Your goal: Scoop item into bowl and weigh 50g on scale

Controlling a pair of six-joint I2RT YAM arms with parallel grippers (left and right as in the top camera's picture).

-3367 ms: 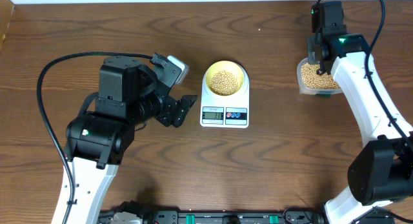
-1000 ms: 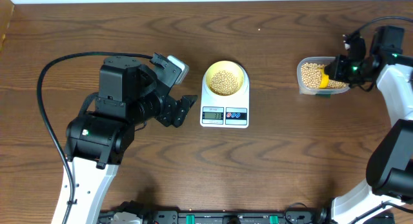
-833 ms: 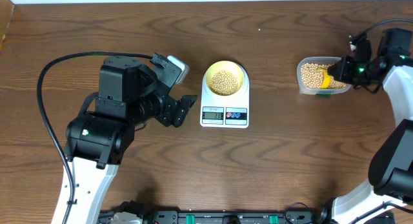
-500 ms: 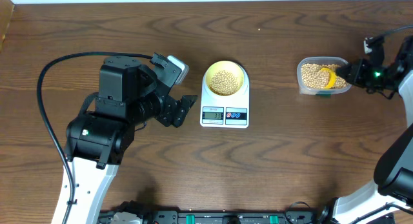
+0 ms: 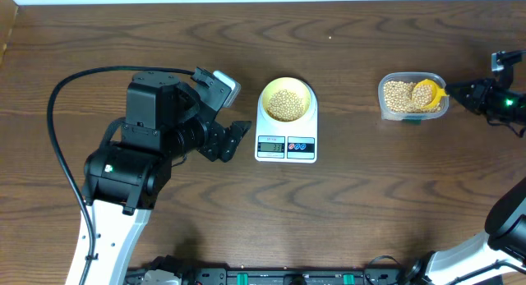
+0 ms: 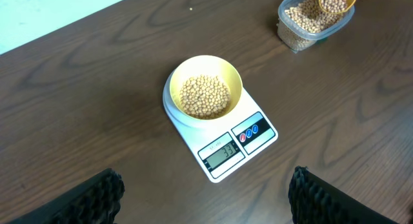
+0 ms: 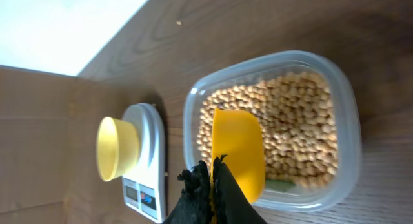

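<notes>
Right claw (image 5: 457,94) pulled scoop (image 5: 425,91) rightward over tub (image 5: 381,94).

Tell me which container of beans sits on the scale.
The pale yellow bowl, on the white scale; the clear tub stands directly on the table.

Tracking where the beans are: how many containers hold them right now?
3: the bowl on the scale, the clear tub at far right, and the yellow scoop above that tub.

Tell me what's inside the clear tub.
Beans, with the scoop's bean-filled head over them. The tub's floor is hidden beneath the beans.
</notes>
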